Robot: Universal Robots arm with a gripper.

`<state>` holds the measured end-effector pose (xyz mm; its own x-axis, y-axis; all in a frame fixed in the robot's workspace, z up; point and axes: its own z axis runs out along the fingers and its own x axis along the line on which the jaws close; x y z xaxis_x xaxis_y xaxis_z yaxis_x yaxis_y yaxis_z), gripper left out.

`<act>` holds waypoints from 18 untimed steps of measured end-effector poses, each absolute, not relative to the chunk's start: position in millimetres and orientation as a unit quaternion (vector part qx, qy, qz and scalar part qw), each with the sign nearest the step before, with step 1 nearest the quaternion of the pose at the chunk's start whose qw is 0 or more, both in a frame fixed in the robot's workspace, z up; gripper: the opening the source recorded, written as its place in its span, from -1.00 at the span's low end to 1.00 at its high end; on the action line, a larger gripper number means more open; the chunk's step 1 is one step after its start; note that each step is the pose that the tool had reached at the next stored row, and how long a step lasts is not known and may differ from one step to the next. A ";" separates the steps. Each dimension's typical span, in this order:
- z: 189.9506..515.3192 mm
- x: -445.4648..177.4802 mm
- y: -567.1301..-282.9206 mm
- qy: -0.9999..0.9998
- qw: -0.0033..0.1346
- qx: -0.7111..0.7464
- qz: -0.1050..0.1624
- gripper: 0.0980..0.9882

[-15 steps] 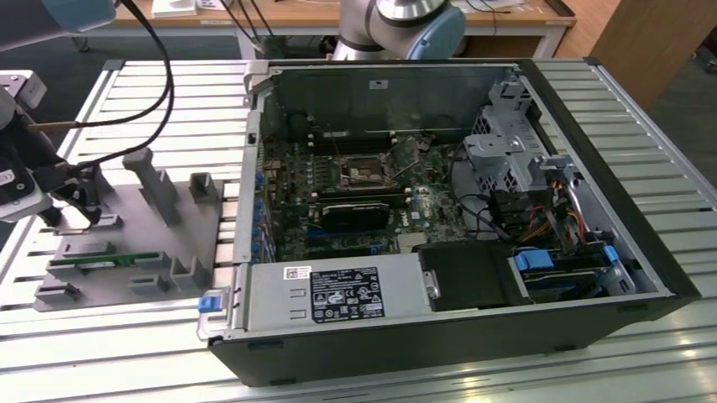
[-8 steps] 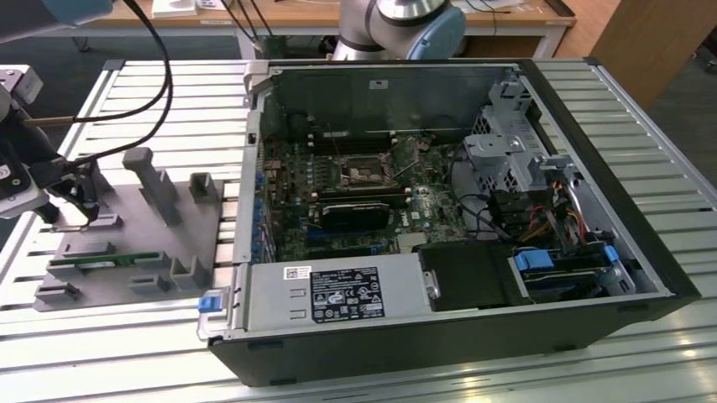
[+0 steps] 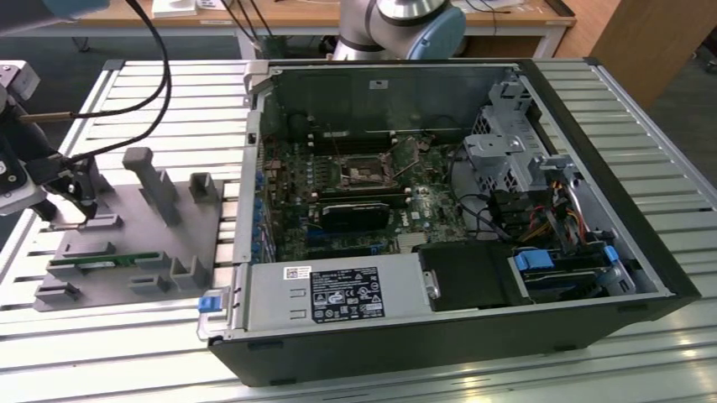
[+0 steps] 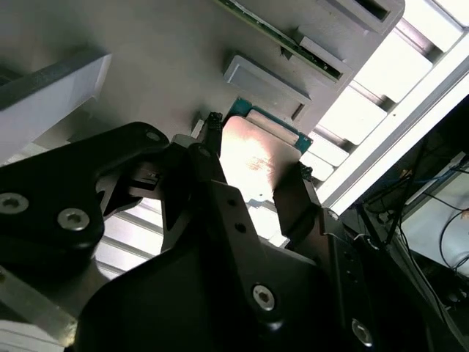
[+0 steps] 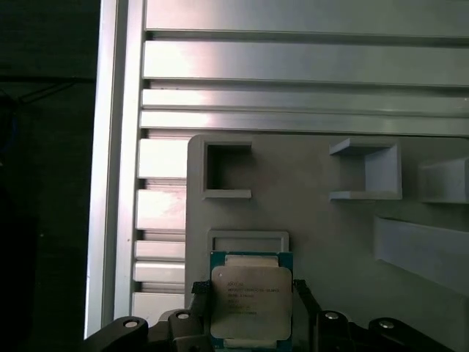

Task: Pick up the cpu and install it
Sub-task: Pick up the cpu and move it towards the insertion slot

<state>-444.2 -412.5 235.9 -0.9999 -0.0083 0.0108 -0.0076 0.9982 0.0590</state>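
The cpu (image 5: 251, 301), a small square chip with a shiny silver top and a green rim, is held above the grey tray (image 5: 330, 227) beside a shallow rectangular frame. In both wrist views my gripper (image 5: 249, 292) has one black finger against each side of it. The second wrist view shows the cpu (image 4: 253, 158) between the fingertips (image 4: 212, 136) of my gripper (image 4: 256, 155). In the exterior view my gripper (image 3: 70, 201) hangs low over the tray (image 3: 168, 239) at that view's left. The dark socket (image 3: 364, 174) sits on the motherboard inside the open computer case (image 3: 627, 252).
A green memory stick (image 3: 96, 261) lies in a slot on the tray, among upright grey posts (image 3: 151, 180). Black cables (image 3: 146, 75) run over the slatted metal table (image 3: 672, 134). The arm's base (image 3: 404, 25) stands behind the case.
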 end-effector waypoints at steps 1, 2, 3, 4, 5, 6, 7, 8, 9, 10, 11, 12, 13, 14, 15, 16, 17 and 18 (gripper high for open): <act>237.2 -444.2 -412.5 -1.000 0.006 0.004 -0.030 -0.02; 238.4 -444.2 -412.5 -1.000 0.006 0.004 -0.030 -0.02; 239.5 -444.1 -412.5 -1.000 0.005 0.004 -0.030 -0.02; 240.6 -444.2 -412.5 -1.000 0.005 0.004 -0.030 -0.02; 241.8 -444.2 -412.5 -1.000 0.005 0.004 -0.030 -0.02; 242.9 -444.2 -412.5 -1.000 0.005 0.004 -0.030 -0.02; 244.0 -444.2 -412.5 -1.000 0.005 0.004 -0.030 -0.02; 245.2 -444.2 -412.5 -1.000 0.005 0.004 -0.031 -0.02; 246.1 -444.2 -412.5 -1.000 0.005 0.004 -0.031 -0.02; 247.9 -444.2 -412.5 -0.999 0.006 0.004 -0.031 -0.02; 248.7 -444.2 -412.5 -0.999 0.005 0.004 -0.031 -0.02; 249.5 -444.2 -412.5 -0.999 0.006 0.004 -0.031 -0.02; 250.3 -444.2 -412.5 -0.999 0.005 0.004 -0.031 -0.02; 251.0 -444.2 -412.5 -0.999 0.005 0.004 -0.032 -0.02; 252.1 -444.2 -412.5 -0.999 0.005 0.004 -0.032 -0.02; 252.6 -444.1 -412.5 -0.999 0.005 0.004 -0.032 -0.02; 253.0 -444.1 -412.5 -0.999 0.005 0.004 -0.032 -0.02; 253.7 -444.2 -412.5 -0.999 0.005 0.004 -0.032 -0.02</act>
